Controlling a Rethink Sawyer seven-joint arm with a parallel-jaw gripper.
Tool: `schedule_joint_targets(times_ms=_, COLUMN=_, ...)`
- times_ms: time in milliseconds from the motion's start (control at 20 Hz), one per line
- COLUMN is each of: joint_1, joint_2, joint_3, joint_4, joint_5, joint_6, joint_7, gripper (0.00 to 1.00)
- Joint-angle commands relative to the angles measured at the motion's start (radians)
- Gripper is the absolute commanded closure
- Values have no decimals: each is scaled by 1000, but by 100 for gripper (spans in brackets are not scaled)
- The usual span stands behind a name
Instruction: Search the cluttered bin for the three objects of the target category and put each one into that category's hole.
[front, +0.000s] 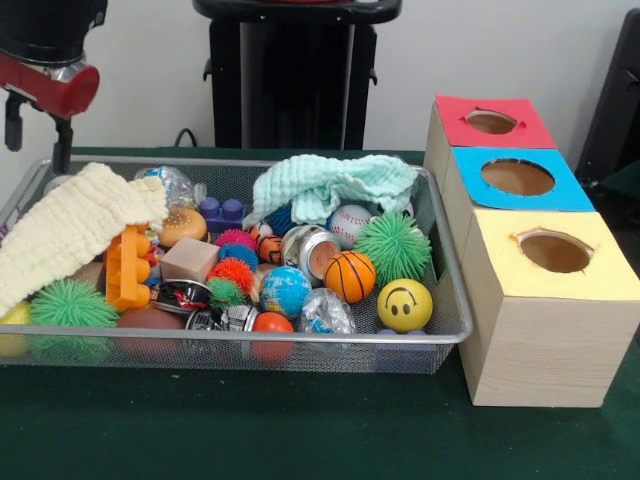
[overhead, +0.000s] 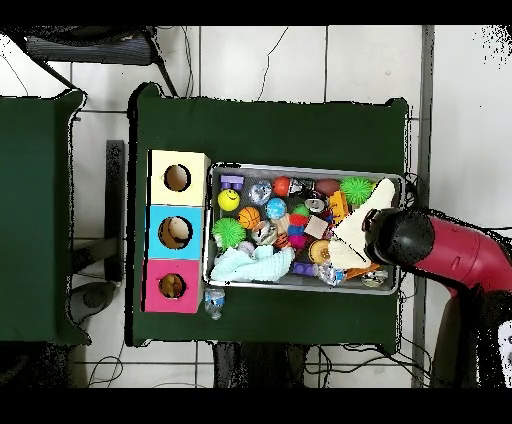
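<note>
Jaw state: open and empty. The arm (front: 45, 75) shows its red and black end, fingers apart, at the upper left of the front view, and from overhead its bulk hides whatever hangs beneath it. The arm hangs above one end of the cluttered bin (front: 250, 334), over a cream waffle-weave cloth (front: 70, 225) draped across that end, presumably placed to conceal items and force a search. Beside the cloth, an orange plastic brick (front: 127, 267) stands on edge, with a toy burger (front: 183, 225) and a tan block (front: 188, 259) close by. Further along lie balls of mixed texture: a rubbery basketball (front: 350, 275), a globe ball (front: 285, 291), a smooth yellow smiley ball (front: 405, 304), a stitched baseball (front: 349, 224), and soft spiky green balls (front: 393, 247). A mint cloth (front: 335, 183) covers the far corner. The bin is shallow silver mesh with a thick rim, so contents read through its wall. Just beside the bin stand three pale wooden boxes in a row; the hole (front: 491, 121) with the red surround is farthest from the camera, behind the blue-topped box (front: 520, 180) and the yellow-topped box (front: 550, 255). Judgement: sorting looks barely begun.
</note>
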Motion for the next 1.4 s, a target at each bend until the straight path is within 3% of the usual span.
schedule_joint_targets(times_ms=50, joint_1=-3, joint_2=-5, joint_3=113, joint_4=119, joint_5=15, joint_6=-33, joint_7=-2, gripper=0)
schedule_joint_targets(times_ms=200, joint_1=-35, joint_2=-20, joint_3=167, joint_4=182, joint_5=113, joint_6=-36, joint_7=55, gripper=0)
schedule_joint_targets(times_ms=450, joint_1=-25, joint_2=-57, joint_3=189, joint_4=273, joint_5=192, joint_6=-75, joint_7=115, gripper=0)
schedule_joint_targets(times_ms=1150, joint_1=12, joint_2=9, joint_3=197, joint_4=345, joint_5=243, joint_6=-333, joint_7=175, gripper=0)
schedule_joint_targets(times_ms=1400, joint_1=18, joint_2=18, joint_3=203, joint_4=375, joint_5=261, joint_6=-363, joint_7=188, gripper=0)
